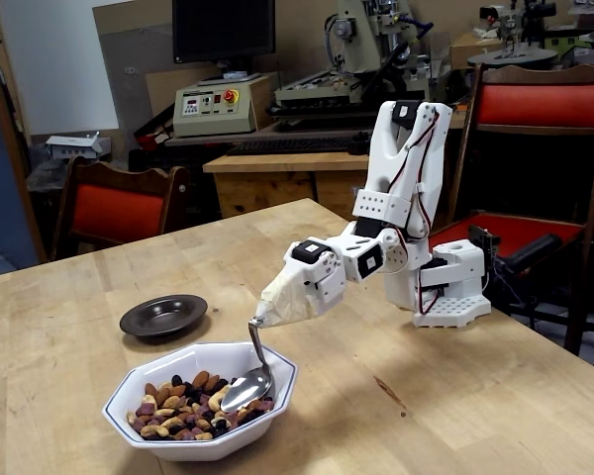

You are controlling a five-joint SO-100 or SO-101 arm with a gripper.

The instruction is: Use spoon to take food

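End effector (pixel 258 320) low over bowl (pixel 129 424), gripping spoon (pixel 247 384).

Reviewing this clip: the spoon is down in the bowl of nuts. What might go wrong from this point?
1. The spoon rests on the food at the right side of the bowl, near the rim; a scoop toward that side may push nuts out onto the table.
2. The gripper holds only the top of the thin handle, so the spoon may twist and tip.
3. Pressing down near the rim might tilt or slide the bowl.
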